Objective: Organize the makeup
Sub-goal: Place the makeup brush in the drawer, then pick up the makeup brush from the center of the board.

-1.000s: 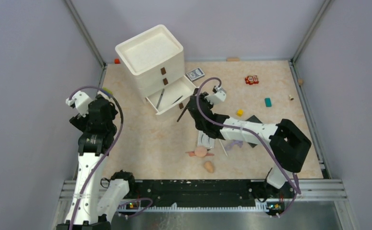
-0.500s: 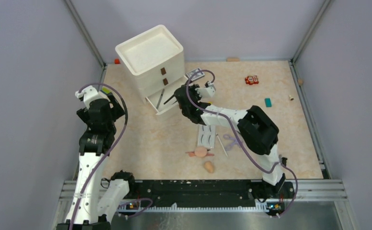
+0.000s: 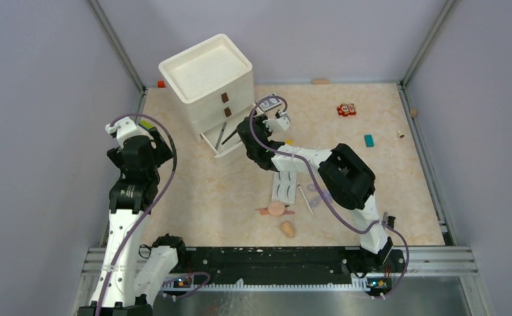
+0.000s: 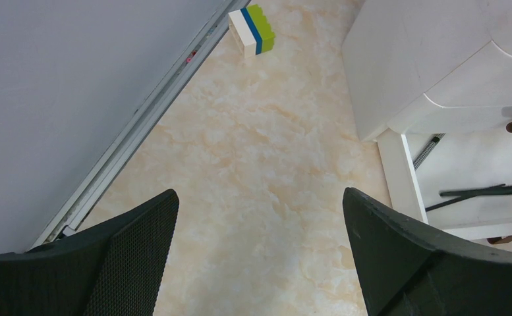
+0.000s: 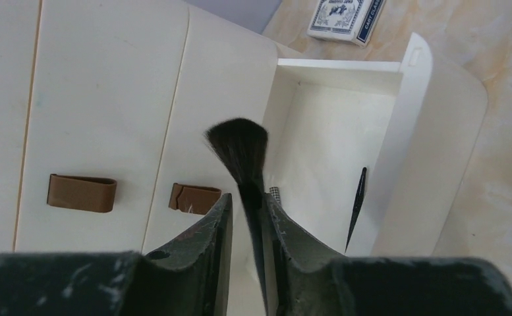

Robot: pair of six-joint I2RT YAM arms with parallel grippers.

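Right arm has shifted closer to the open bottom drawer (image 5: 398,164). The right claw (image 5: 250,217) pinches a black brush (image 5: 238,148) by its handle, and I judge the grip is loosening. Risk: the bristles overhang the open bottom drawer, but releasing here could tip the brush over the rim. Drawer already holds thin black sticks (image 4: 477,192). Left claw (image 4: 259,204) is spread wide, idle above the worktop.

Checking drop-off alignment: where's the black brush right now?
Centre of the right wrist view, the black brush sits between the fingers of the right gripper, over the open bottom drawer of the white drawer unit.
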